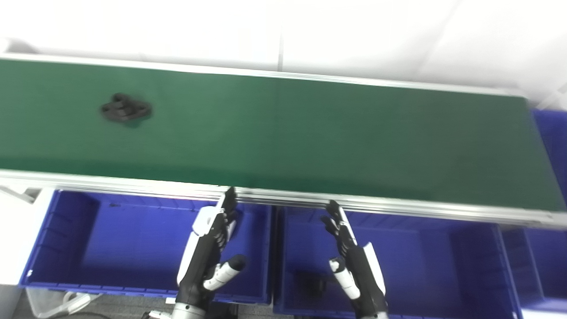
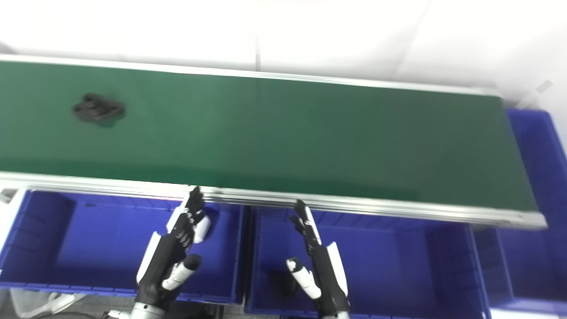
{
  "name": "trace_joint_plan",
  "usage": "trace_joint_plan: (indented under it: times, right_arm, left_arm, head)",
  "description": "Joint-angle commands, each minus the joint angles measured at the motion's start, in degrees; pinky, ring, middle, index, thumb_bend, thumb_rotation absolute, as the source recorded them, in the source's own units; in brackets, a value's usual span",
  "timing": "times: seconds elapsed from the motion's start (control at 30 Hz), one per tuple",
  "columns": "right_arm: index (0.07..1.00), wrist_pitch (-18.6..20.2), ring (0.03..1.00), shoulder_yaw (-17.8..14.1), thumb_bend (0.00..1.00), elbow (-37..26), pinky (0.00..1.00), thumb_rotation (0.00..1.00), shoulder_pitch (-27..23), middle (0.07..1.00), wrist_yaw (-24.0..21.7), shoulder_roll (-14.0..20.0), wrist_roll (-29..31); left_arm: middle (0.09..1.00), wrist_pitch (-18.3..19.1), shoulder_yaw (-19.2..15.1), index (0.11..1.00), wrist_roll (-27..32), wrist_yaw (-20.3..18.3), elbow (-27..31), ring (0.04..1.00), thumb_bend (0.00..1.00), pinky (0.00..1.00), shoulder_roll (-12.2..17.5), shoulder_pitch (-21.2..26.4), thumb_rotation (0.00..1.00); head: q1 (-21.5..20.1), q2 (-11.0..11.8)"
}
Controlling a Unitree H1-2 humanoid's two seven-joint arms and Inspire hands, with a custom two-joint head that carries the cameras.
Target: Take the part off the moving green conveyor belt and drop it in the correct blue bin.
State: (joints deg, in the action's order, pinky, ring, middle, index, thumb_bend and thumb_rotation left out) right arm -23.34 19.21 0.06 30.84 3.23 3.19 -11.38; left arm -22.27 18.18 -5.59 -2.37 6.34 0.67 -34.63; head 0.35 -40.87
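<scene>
Black, lumpy part (image 1: 126, 109) (blurred) on green belt (image 1: 310, 133); both hands (image 1: 208, 252) (image 1: 354, 261) spread, empty.

**Both hands raised, open and empty**

The left hand (image 1: 208, 248) comes up from the bottom edge on a black and white forearm, its fingers (image 1: 227, 208) stretched forward and held close together, the thumb (image 1: 226, 270) sticking out to the inner side. It holds nothing.

The right hand (image 1: 352, 261) rises from the bottom edge in a matching pose, fingers (image 1: 336, 219) straight and pointing forward, thumb (image 1: 343, 277) angled inward toward the other hand. It too holds nothing.

The two hands stand side by side, apart, palms turned roughly toward each other, at about the same height.
</scene>
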Motion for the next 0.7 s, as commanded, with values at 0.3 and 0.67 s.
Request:
trace_joint_plan:
  times: [0.3,0.67]
  right_arm:
    - [1.000,-3.58,0.930,-0.17,0.87,0.48,0.92,1.00,-1.34,0.983,0.64,2.02,2.19]
    - [1.000,-3.58,0.929,0.06,0.84,1.93,0.90,1.00,-2.04,0.984,0.83,3.60,3.55]
  left_arm:
    - [1.000,-3.75,1.53,1.000,-0.67,-0.30,-2.48,0.982,0.82,0.97,-1.69,1.90,0.72]
    - [1.000,-3.92,2.31,1.000,-1.54,-0.26,-4.05,0.986,0.83,0.96,-2.04,2.50,0.71]
  head:
    - [3.96,0.87]
    - [5.85,3.48]
